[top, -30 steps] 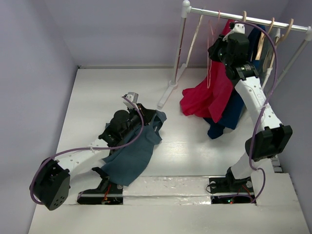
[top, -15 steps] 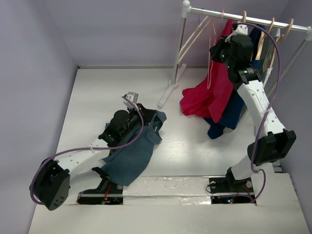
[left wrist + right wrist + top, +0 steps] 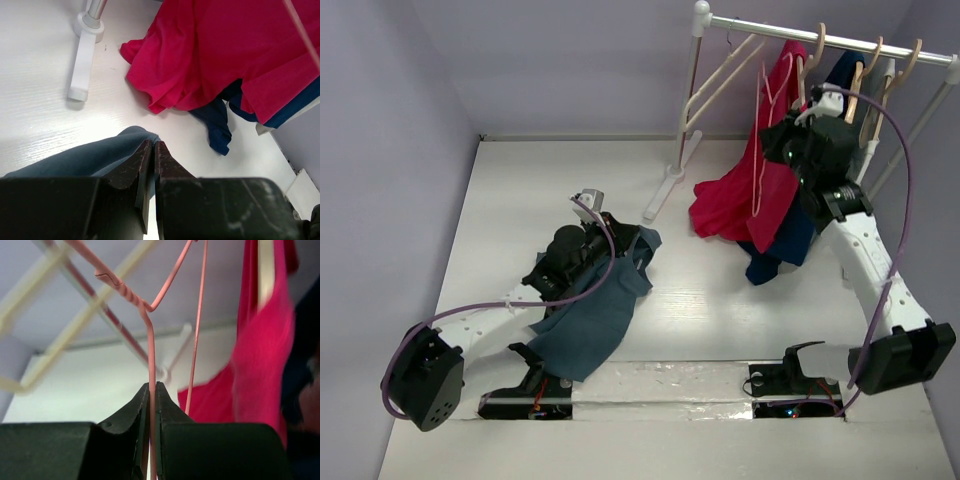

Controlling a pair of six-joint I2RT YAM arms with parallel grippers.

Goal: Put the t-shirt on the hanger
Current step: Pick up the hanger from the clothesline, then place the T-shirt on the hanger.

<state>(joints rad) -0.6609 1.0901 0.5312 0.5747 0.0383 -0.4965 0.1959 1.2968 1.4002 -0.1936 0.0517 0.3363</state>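
Up at the far right, the right gripper point(image 3: 152, 387) is pinched shut on one shoulder of the thin pale-pink wire hanger point(image 3: 151, 340), just under the twist below its hook. From above, the hanger hangs long-axis down beside the white clothes rail point(image 3: 840, 38), right against the bright red t-shirt point(image 3: 740, 200), with the dark navy t-shirt point(image 3: 790, 240) behind that. Whether the hook rests on the rail or is free of it I can't quite make out from here.

The dusty slate-blue cotton t-shirt point(image 3: 590, 320) lies crumpled on the white bench point(image 3: 520, 200), near and to the left, well apart from the hanger. The left gripper point(image 3: 152, 145) is closed on a raised fold at its far end, so the cloth trails from the fingertips back towards that arm's base.

So the move ahead turns on that gap. The hanger is high, far and right. The t-shirt is low, near and left, lying roughly diagonal across the bench. Each arm holds the thing nearer to it. I'd judge the hanger needs to come down and leftwards, turned so one shoulder points at the t-shirt's opening.
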